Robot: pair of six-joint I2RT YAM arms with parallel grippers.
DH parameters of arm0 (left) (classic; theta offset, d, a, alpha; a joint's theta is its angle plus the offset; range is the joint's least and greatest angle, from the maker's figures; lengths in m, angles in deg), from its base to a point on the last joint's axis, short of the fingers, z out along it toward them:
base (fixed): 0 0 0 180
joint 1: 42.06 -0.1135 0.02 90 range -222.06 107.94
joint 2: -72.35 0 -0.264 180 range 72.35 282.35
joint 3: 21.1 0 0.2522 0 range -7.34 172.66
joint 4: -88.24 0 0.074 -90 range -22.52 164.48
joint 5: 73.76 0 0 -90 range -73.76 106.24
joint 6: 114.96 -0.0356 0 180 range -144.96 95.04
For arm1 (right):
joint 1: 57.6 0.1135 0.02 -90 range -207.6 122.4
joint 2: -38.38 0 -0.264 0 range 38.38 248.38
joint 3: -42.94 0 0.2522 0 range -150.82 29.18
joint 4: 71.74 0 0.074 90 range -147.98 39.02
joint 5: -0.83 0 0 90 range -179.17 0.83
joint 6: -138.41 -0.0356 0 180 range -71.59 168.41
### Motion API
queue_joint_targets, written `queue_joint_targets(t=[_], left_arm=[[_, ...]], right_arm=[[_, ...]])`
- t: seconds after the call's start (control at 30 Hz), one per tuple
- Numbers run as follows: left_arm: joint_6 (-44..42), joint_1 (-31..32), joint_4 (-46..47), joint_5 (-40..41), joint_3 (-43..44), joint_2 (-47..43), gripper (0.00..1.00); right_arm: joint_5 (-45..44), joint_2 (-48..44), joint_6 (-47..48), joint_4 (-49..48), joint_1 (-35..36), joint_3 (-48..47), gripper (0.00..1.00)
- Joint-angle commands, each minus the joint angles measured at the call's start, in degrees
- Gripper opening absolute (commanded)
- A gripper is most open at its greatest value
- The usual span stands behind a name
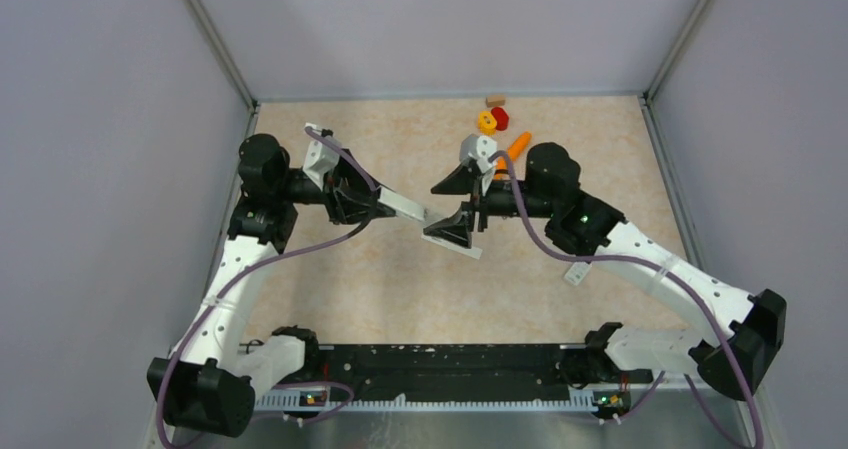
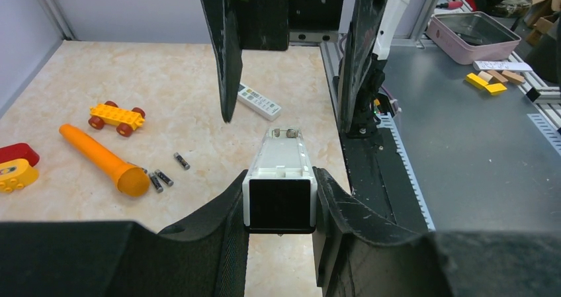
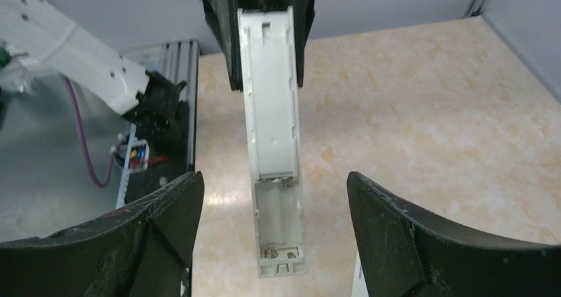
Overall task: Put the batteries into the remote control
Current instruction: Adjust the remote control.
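1. Left tool (image 2: 281, 201) is clamped on the remote (image 2: 281, 158) at its black end. The white body reaches out between the arms.
2. Right tool (image 3: 272, 191) is wide open astride the far end, holding nothing.
3. Compartment (image 3: 279, 221): uncovered, bare contacts, no cells inside.
4. Batteries (image 2: 159, 179) lie on the surface (image 2: 198, 79) beside the carrot (image 2: 99, 153). They look light, smooth and apt to roll, so pinch each one mid-barrel.

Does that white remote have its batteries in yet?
No, empty. The remote control shows a bare open slot with only metal contacts, and batteries lie beside the orange carrot.
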Motion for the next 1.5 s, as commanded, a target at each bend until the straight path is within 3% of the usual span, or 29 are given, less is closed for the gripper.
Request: queue_joint_targets(t=[0.0, 0.17, 0.3, 0.37, 0.43, 0.63, 0.83, 0.87, 1.0, 1.07, 1.17, 1.27, 1.4, 1.47], left_arm=[[0.4, 0.3, 0.0, -1.6, 1.8, -1.5, 0.04], [0.0, 0.3, -0.5, -2.8, 1.7, -1.8, 0.06], [-3.7, 0.4, -2.9, -3.9, 1.6, -2.6, 0.1], [-7.0, 0.4, -4.2, -3.8, 1.7, -3.3, 0.1], [-8.4, 0.4, -5.5, -3.7, 1.5, -4.1, 0.1], [-8.9, 0.4, -6.1, -2.7, 1.7, -5.1, 0.1], [-10.6, 0.5, -6.1, -2.6, 2.1, -5.2, 0.15], [-10.7, 0.5, -6.0, -2.2, 2.4, -5.2, 0.19], [-8.1, 0.8, -5.4, 2.7, 2.4, -5.5, 0.66], [-1.4, 0.8, 1.2, 9.1, 0.6, -6.1, 0.95], [9.4, 0.8, 9.5, 28.8, -3.2, -8.5, 0.99], [20.7, 0.6, 13.8, 47.0, -6.6, -10.7, 0.99], [28.7, 0.5, 10.9, 54.4, -5.7, -10.2, 0.99], [33.1, 0.5, 13.8, 49.2, -6.0, -9.3, 0.99]], right_arm=[[2.1, 2.2, 14.4, 9.0, 2.6, -3.0, 0.79], [2.8, 2.1, 14.2, 3.6, 3.1, -0.2, 0.75], [3.9, 2.8, 14.3, 2.6, 3.2, -0.7, 0.52], [3.8, 2.9, 14.1, 2.2, 3.3, -0.8, 0.44], [4.0, 3.1, 14.1, 2.3, 3.4, -0.9, 0.43], [3.8, 4.3, 14.4, 4.3, 4.1, -2.2, 0.57], [2.6, 4.3, 13.8, 3.9, 4.4, -2.5, 0.36], [2.3, 4.2, 13.6, 3.5, 4.5, -2.6, 0.3], [-3.9, 3.1, 10.1, -0.7, 4.5, -2.2, 0.05], [-13.8, 2.3, 7.0, -4.1, 4.5, -1.4, 0.02], [-26.5, 1.0, 3.2, -7.0, 4.5, -0.4, 0.01], [-32.1, -0.3, 1.1, -9.6, 4.5, 1.1, 0.01], [-38.5, -1.3, -2.6, -11.9, 4.5, 2.0, 0.01], [-41.9, -1.1, -3.9, -12.2, 4.5, 2.1, 0.01]])
